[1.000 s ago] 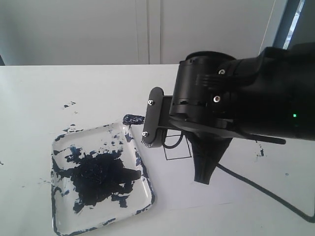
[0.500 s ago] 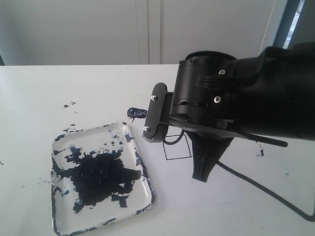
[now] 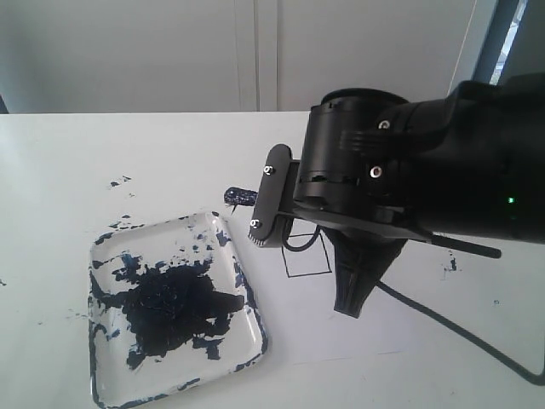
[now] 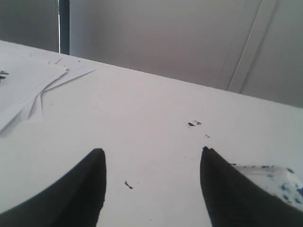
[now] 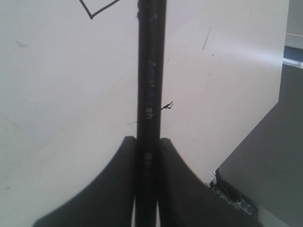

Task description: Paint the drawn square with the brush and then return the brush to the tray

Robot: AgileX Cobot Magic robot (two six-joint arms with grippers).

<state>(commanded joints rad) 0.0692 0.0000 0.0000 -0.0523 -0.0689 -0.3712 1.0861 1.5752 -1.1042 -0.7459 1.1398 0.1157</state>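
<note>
The right gripper [image 5: 147,142] is clamped on the long thin black paintbrush [image 5: 150,71], whose handle is pinched between two black fingers [image 5: 109,189]. In the exterior view its dark-blue-coated bristles [image 3: 238,196] are seen just beyond the far corner of the square clear plastic tray [image 3: 255,341], which is blotched with blue-black paint. The small black-lined drawn square [image 3: 308,260], white inside where shown, is partly hidden by the black arm [image 3: 443,162]. The left gripper [image 4: 151,156] is spread wide and holds nothing, low over the white counter [image 4: 142,109].
</note>
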